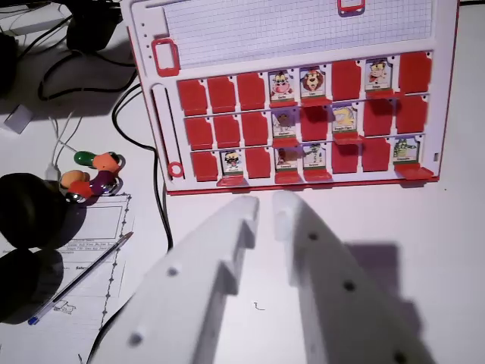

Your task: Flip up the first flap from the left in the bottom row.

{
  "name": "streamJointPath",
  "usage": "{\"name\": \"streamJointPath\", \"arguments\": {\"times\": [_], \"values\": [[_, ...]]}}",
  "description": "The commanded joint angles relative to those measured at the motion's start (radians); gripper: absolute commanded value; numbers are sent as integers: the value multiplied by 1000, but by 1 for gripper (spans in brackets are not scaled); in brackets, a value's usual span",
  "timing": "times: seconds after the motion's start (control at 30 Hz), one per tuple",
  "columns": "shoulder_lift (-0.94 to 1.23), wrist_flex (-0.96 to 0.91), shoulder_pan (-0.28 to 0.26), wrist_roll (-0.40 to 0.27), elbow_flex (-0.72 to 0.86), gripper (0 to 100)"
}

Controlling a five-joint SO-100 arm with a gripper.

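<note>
A red and white game board [303, 98] lies flat on the white table, with three rows of red flaps. In the bottom row, the first flap from the wrist view's left [204, 165] lies flat and red. The flap next to it [233, 163] stands up and shows a face card. Several other flaps across the rows stand up too. My white gripper [265, 206] fills the lower middle of the view, just short of the board's near edge. Its fingers [244, 212] are slightly apart with nothing between them.
Black cables [155, 182] run along the board's left side. A colourful keyring toy [95, 174] lies left of them. A printed paper [98, 243] with a pen [79, 277] on it sits at the lower left, beside black round objects [30, 208].
</note>
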Motion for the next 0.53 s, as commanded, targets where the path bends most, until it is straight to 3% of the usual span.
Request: {"name": "streamJointPath", "arguments": {"times": [0.0,0.5], "values": [[52,6,11,3,-12,2],[91,61,54,11,-5,2]]}}
